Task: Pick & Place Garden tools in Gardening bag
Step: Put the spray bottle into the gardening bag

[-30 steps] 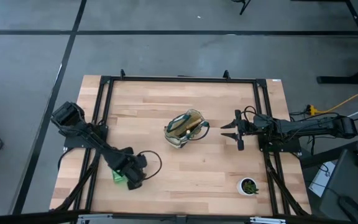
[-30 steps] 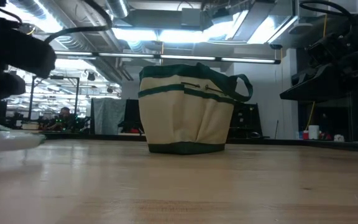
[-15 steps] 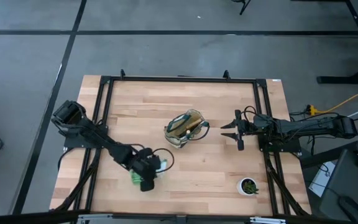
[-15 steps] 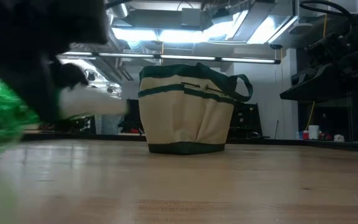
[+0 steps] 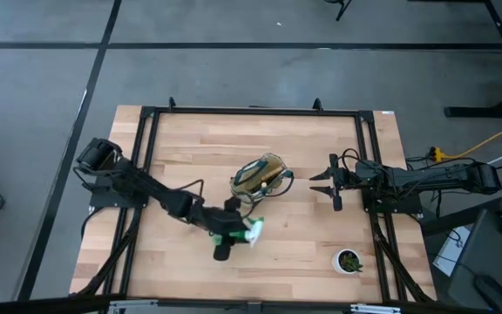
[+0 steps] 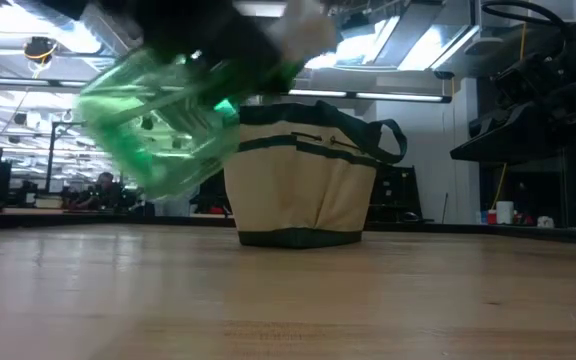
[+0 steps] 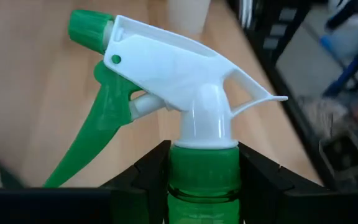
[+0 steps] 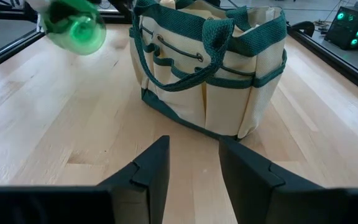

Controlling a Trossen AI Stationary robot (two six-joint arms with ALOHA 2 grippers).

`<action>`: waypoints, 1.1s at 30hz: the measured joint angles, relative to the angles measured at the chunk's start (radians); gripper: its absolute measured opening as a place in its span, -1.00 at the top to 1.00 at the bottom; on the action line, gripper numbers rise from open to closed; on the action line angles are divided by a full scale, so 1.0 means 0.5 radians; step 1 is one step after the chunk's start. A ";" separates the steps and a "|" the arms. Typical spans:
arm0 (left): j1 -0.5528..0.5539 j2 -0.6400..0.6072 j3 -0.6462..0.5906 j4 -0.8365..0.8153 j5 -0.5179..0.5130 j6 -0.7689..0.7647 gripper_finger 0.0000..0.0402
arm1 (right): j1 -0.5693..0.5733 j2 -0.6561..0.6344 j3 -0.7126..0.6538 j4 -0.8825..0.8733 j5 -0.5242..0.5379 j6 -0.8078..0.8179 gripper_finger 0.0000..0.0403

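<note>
My left gripper (image 5: 234,235) is shut on the green spray bottle (image 5: 239,234) with the white trigger (image 7: 166,62). It holds the bottle in the air just near of the cream canvas bag (image 5: 260,179) with dark green trim. The bottle shows tilted and high in the low view (image 6: 163,125) and also in the right wrist view (image 8: 76,25). The bag stands upright on its base (image 6: 298,238) at the table's middle, and some things show inside it. My right gripper (image 5: 319,181) waits open to the right of the bag (image 8: 216,68), above the table. My left gripper pinches the bottle's green neck collar (image 7: 204,180), just under the white trigger head, between its two fingers (image 7: 146,177). The bottle lies along the fingers, and its head sticks out past the fingertips. The bottle is lifted clear of the table and tilted.
A small white pot with a green plant (image 5: 349,260) stands near the table's near right corner. A black frame rail (image 5: 251,112) runs around the tabletop. Bare wood lies to the left of the bag and along the near edge.
My left gripper has lifted the spray bottle off the table near the near left. It has carried the bottle up and toward the table's right, up to the bag. The bottle was low on the table and now hangs tilted in the air.
</note>
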 joint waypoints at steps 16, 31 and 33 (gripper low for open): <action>0.069 -0.002 0.001 1.008 0.162 0.731 0.29 | 0.000 0.000 0.000 0.000 0.000 0.000 0.29; 0.083 -0.003 0.067 1.170 0.114 0.905 0.28 | 0.000 0.000 0.000 0.000 0.000 0.000 0.29; 0.085 -0.003 0.088 1.162 0.109 0.941 0.28 | 0.000 0.000 0.000 0.000 0.000 0.000 0.29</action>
